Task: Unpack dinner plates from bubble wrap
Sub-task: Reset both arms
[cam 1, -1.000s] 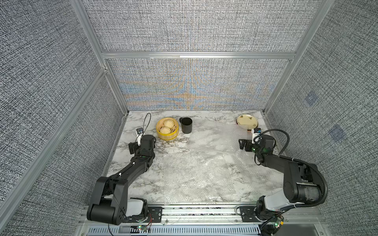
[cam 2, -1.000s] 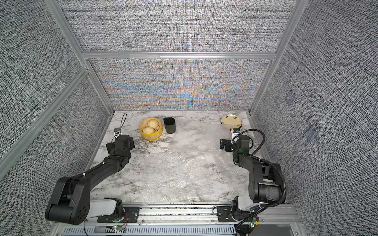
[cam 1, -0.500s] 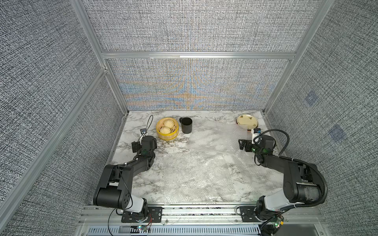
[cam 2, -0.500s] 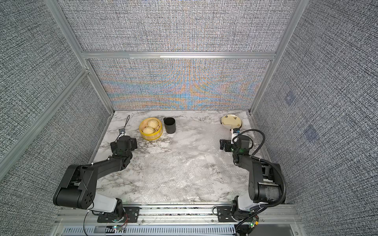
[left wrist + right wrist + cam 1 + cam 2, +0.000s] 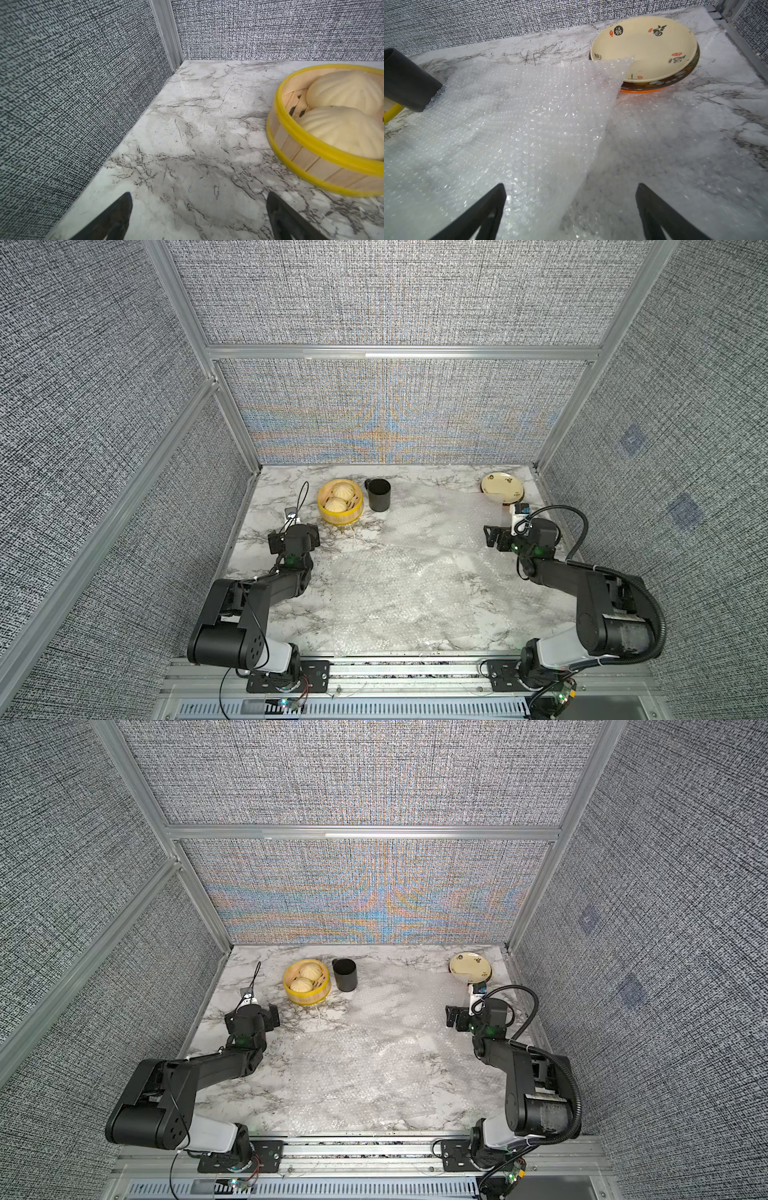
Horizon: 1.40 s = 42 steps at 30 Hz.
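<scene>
Marble table (image 5: pixel 419 483), bubble wrap (image 5: pixel 395 585), plate stack (image 5: pixel 502 489), steamer (image 5: pixel 340 519), cup (image 5: pixel 379 497)

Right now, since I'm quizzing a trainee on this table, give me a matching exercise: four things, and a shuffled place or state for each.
Things:
1 cream plate
2 steamer basket
3 black mug
4 bubble wrap

Places or states:
A yellow-rimmed
B spread out flat
C top of a stack
D upright beside the basket

Pairs: 1-C, 2-A, 3-D, 4-B
</scene>
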Tool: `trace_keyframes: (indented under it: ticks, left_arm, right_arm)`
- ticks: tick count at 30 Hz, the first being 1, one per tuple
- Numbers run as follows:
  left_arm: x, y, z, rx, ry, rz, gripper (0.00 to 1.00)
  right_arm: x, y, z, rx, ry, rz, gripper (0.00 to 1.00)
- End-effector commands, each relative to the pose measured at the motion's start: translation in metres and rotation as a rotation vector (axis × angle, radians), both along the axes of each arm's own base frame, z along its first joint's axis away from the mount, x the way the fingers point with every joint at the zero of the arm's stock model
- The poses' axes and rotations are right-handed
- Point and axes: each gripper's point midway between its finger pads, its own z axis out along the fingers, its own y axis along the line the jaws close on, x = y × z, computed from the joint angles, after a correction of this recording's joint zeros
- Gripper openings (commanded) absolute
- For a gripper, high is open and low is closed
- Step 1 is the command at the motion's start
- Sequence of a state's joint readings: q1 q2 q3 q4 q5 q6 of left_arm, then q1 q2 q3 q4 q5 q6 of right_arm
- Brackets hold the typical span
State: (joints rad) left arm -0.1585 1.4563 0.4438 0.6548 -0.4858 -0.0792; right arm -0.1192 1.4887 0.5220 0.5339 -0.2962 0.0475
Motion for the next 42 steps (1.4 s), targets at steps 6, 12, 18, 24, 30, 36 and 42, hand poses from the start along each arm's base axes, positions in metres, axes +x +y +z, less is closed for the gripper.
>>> trace_keyframes:
  ticks: [6,12,18,24,30,36,42]
  left_arm:
    - [-0.008,-0.004,0.015,-0.018,-0.101,-0.042,1.00]
    - [-0.010,-0.004,0.017,-0.019,-0.121,-0.045,1.00]
    - [-0.010,-0.004,0.016,-0.020,-0.121,-0.041,1.00]
    - [0.001,-0.007,0.011,-0.010,-0.084,-0.054,1.00]
    - [0.008,-0.011,-0.001,-0.001,-0.071,-0.084,1.00]
    - [0.008,-0.010,-0.002,-0.012,-0.065,-0.081,1.00]
    - [0.008,-0.010,-0.002,-0.006,-0.081,-0.087,1.00]
  right_arm:
    - [-0.010,0.000,0.018,-0.022,-0.150,0.000,0.99]
    - [-0.031,-0.010,0.020,-0.037,-0.252,-0.088,0.99]
    - [-0.045,-0.012,0.021,-0.042,-0.332,-0.112,0.99]
    - [-0.044,-0.010,0.019,-0.042,-0.327,-0.094,0.99]
    - [-0.034,-0.004,0.014,-0.038,-0.295,-0.052,0.99]
    - [-0.022,-0.003,0.007,-0.052,-0.244,-0.052,0.99]
    - [0.000,0.012,-0.003,-0.177,-0.104,-0.042,0.99]
